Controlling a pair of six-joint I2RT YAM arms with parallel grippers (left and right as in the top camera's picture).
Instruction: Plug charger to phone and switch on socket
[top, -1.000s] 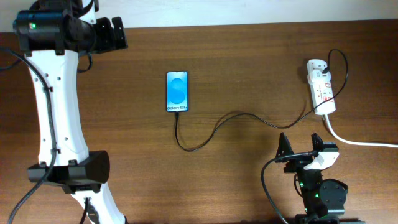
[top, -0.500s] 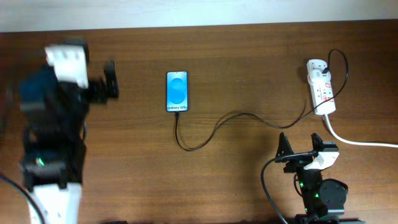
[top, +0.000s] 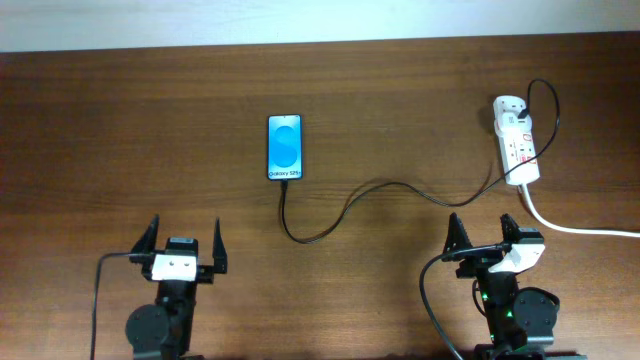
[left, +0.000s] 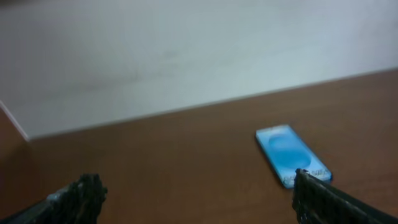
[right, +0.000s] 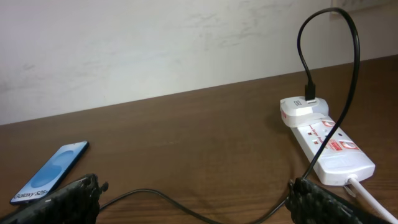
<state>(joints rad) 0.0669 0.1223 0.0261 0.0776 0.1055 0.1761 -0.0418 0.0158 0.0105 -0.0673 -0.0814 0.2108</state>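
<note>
Brown table (top: 400, 80), left arm (top: 160, 320) retracted, fingers (top: 149, 238) spread

The left hand (top: 185, 230) is showing two black pointed fingers (top: 151, 234) flanking a white block, above a round black housing; a thin black cable is curving off its side; the right hand (top: 481, 228) is looking alike, with a small green light glowing on its black base.

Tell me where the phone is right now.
Overhead view: the phone lies flat near the middle of the table, well left of the power strip, with the black cable reaching its near end.
</note>
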